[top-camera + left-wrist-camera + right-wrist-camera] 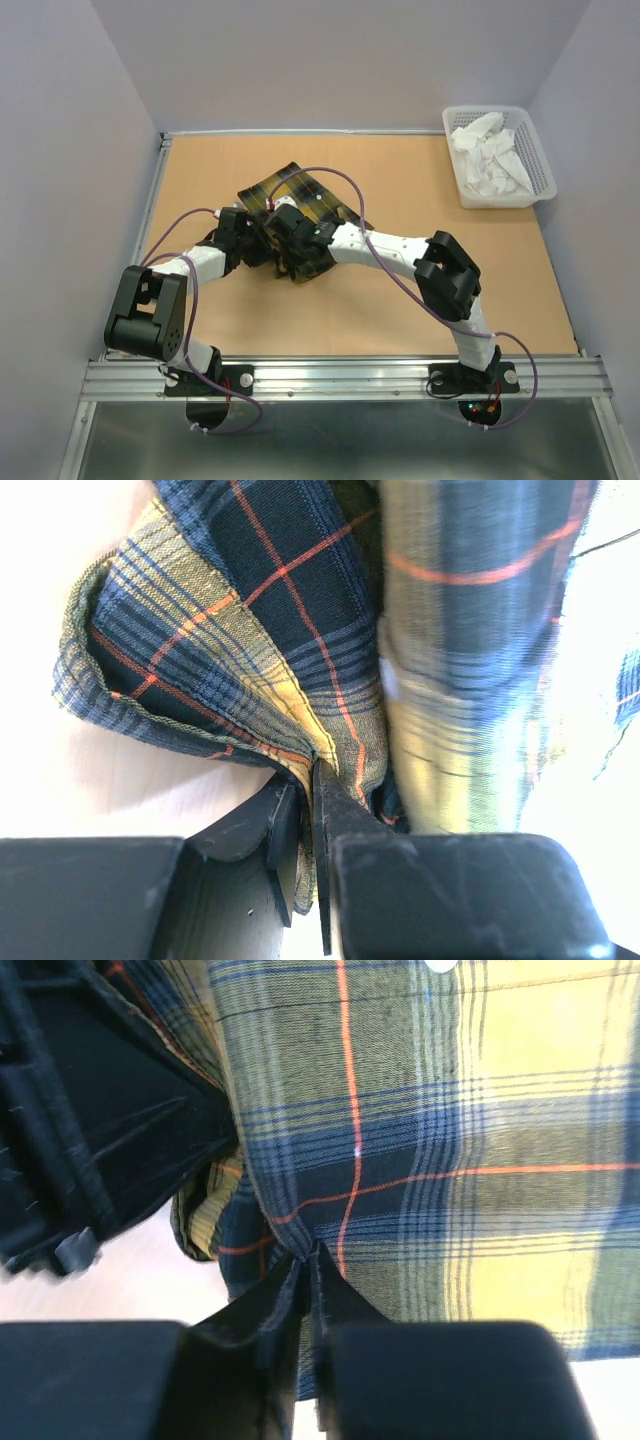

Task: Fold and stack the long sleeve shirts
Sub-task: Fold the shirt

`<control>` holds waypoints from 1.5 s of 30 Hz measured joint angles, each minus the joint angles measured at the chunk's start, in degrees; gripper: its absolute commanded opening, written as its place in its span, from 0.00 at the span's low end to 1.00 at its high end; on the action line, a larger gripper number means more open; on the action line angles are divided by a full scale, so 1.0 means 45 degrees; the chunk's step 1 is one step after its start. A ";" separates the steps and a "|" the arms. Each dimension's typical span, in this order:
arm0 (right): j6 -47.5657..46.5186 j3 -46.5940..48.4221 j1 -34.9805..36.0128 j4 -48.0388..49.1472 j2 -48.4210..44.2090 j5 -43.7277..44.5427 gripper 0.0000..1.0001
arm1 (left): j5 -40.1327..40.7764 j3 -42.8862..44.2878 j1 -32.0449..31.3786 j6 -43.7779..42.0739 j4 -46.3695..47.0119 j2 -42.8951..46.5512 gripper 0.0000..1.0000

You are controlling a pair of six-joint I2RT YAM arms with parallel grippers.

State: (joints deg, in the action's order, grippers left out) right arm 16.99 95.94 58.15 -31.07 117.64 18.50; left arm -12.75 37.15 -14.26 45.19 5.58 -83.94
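Note:
The yellow and dark plaid long sleeve shirt [300, 205] lies bunched in the middle of the table. My left gripper [243, 235] sits at its left side and is shut on a fold of the cloth [300, 760]. My right gripper [290, 232] sits over its middle and is shut on an edge of the plaid [310, 1250]. The two grippers are close together. In the right wrist view the cloth [450, 1160] spreads flat to the right, with the other arm's black body at the upper left. A white button [440, 965] shows at the top edge.
A white plastic basket [545, 170] with crumpled white cloth [490, 160] stands at the back right corner. The wooden table [430, 180] has a metal rail along its near edge [340, 375]. Grey walls close in on three sides.

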 measured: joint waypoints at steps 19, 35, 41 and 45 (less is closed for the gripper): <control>0.0432 0.0447 -0.0971 -0.0015 -0.1413 -0.0597 0.64 | 0.0899 -0.0223 0.0845 -0.0146 -0.1909 0.2837 0.82; 0.1316 -0.2458 -0.3891 0.1399 -0.3623 -0.4998 0.53 | 0.0500 0.4337 0.1617 -0.0529 -0.3405 0.2628 0.68; 0.1671 -0.2788 -0.3764 0.2754 -0.3390 -0.7028 0.53 | 0.0165 0.7198 0.1530 -0.0520 -0.1860 -0.0253 0.63; 0.1715 -0.2987 -0.3774 0.3623 -0.2982 -0.8072 0.53 | -0.0053 0.7446 0.1404 -0.0549 -0.1049 -0.1695 0.57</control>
State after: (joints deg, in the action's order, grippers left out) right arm 24.71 82.50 41.17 -14.76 104.22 -17.82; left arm -12.99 70.65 -7.94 42.72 0.86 -91.57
